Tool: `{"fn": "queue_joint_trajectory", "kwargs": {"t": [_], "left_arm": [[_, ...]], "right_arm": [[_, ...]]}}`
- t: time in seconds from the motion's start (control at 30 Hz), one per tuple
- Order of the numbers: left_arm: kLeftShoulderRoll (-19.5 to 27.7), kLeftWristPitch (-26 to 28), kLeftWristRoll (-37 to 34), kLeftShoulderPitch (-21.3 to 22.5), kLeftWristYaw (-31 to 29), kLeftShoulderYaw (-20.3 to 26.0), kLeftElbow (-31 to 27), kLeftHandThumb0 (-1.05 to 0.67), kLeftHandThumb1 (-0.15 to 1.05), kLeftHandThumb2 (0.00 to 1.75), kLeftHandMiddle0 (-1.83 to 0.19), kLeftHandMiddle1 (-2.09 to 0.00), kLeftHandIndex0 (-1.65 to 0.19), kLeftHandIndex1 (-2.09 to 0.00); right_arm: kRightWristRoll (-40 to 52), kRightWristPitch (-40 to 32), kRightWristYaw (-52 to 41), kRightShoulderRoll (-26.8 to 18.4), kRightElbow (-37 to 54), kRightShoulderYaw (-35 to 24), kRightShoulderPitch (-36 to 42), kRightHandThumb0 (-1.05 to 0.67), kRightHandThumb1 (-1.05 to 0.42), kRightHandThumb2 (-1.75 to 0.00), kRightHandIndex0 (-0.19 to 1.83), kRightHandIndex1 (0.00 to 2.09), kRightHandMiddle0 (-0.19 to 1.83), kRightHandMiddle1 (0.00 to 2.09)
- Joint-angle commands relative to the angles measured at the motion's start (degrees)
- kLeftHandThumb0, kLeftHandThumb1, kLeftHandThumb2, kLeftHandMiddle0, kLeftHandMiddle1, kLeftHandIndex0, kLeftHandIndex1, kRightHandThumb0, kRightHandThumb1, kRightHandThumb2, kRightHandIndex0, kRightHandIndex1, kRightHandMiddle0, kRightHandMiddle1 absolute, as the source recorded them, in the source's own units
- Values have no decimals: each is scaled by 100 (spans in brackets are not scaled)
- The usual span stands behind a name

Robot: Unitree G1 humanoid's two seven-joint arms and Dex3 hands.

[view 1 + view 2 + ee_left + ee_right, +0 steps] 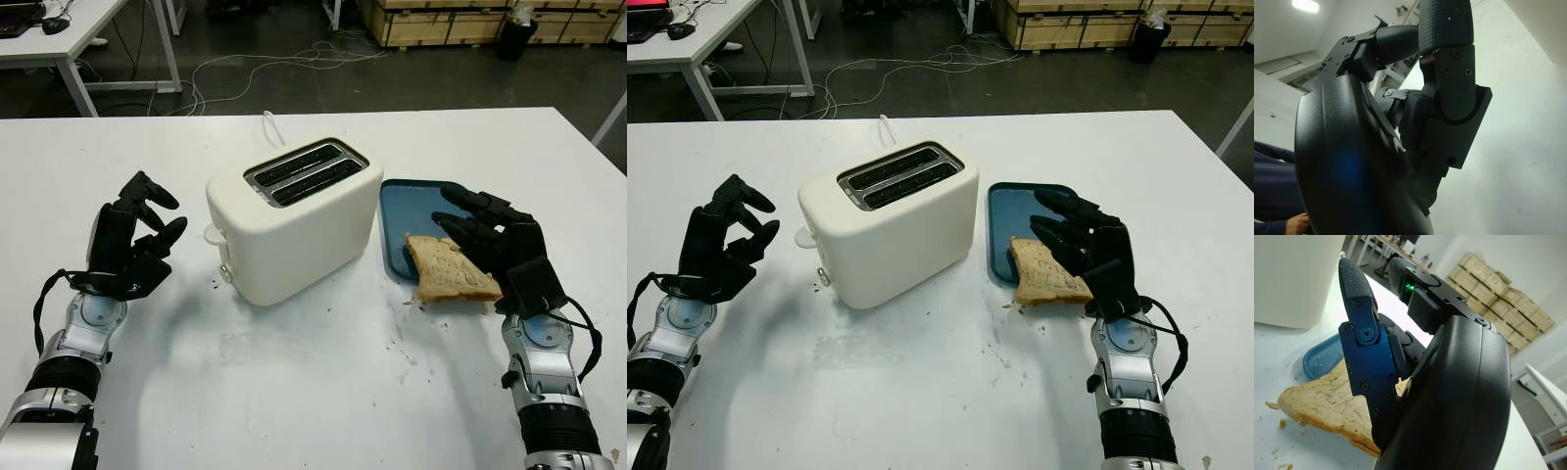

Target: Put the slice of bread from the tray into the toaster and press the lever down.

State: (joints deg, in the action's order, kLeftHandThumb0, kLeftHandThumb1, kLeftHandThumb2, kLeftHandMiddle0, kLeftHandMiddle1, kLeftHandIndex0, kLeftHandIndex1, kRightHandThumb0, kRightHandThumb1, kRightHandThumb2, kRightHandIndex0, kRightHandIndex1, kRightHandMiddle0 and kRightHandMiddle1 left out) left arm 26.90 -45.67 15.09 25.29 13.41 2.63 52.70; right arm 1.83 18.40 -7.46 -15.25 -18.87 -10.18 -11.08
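A white two-slot toaster (294, 220) stands at the middle of the table, its slots empty and its lever (226, 273) on the end facing my left hand. To its right lies a blue tray (411, 211). The slice of bread (446, 269) lies over the tray's near rim, partly on the table. My right hand (485, 235) is right at the slice, open, with its fingers (1359, 323) reaching over the bread (1322, 406) and the tray. My left hand (137, 240) is held upright left of the toaster, open and holding nothing.
Crumbs (402, 348) are scattered on the white table (294, 392) in front of the toaster and tray. The toaster's cable (269, 125) runs off the far edge. A person's sleeve and hand (1288, 223) appear in the left wrist view. Desks and crates stand beyond the table.
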Motion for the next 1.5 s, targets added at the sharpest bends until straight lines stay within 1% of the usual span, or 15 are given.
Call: {"fn": "queue_joint_trajectory", "kwargs": {"t": [0.0,0.27,0.37,0.47,0.57,0.73,0.93,1.13,1.2,1.27,1.33,1.47], "left_arm": [[-4,-114,-63,-20,24,45,-22,-105,92,43,-54,-175,-35,-164],[-6,-104,-139,-15,-60,72,-41,-105,92,41,-55,-175,-37,-162],[7,-150,-193,-23,-104,100,-19,-105,92,42,-54,-175,-38,-160],[5,-162,-207,-34,-110,113,-20,-105,92,46,-53,-175,-38,-158],[-25,-177,-221,-11,-128,119,12,-105,92,47,-52,-175,-39,-157],[-45,-187,-228,33,-116,128,47,-105,92,48,-52,-175,-40,-156],[-9,-235,-217,63,-116,134,78,-105,92,48,-52,-175,-40,-154],[-11,-229,-278,87,-155,171,119,-105,92,48,-52,-175,-41,-154],[-18,-227,-289,95,-176,182,122,-105,92,47,-53,-175,-42,-154],[-17,-256,-292,110,-201,185,137,-105,92,46,-54,-175,-43,-153],[-17,-278,-288,124,-204,186,158,-105,92,46,-55,-175,-43,-152],[-2,-294,-270,124,-175,173,179,-105,92,46,-56,-175,-44,-151]], "right_arm": [[44,33,13,13,48,-5,-47,-58,-86,0,94,0,84,0],[67,39,-22,7,51,-5,-51,-52,-83,0,95,1,84,0],[-35,106,-98,-93,102,42,8,-50,-83,0,95,1,84,0],[-582,497,11,-404,238,116,191,-51,-84,-1,92,0,80,0],[-1351,935,226,-860,593,122,543,-51,-84,0,86,0,76,0],[-2238,1026,331,-1510,1282,74,1237,-51,-84,0,69,0,66,0],[-3256,741,176,-2086,2098,152,1833,-55,-84,0,54,0,54,0],[-4225,235,108,-2355,2701,176,2226,-65,-83,0,44,0,46,0],[-4399,181,188,-2376,2672,221,2249,-67,-82,0,44,0,45,0],[-4601,158,370,-2367,2430,345,2177,-67,-82,0,43,0,44,0],[-4849,146,676,-2347,2063,520,2053,-66,-82,0,44,1,44,0],[-5336,114,1503,-2345,1214,917,1745,-57,-82,0,47,2,46,1]]}}
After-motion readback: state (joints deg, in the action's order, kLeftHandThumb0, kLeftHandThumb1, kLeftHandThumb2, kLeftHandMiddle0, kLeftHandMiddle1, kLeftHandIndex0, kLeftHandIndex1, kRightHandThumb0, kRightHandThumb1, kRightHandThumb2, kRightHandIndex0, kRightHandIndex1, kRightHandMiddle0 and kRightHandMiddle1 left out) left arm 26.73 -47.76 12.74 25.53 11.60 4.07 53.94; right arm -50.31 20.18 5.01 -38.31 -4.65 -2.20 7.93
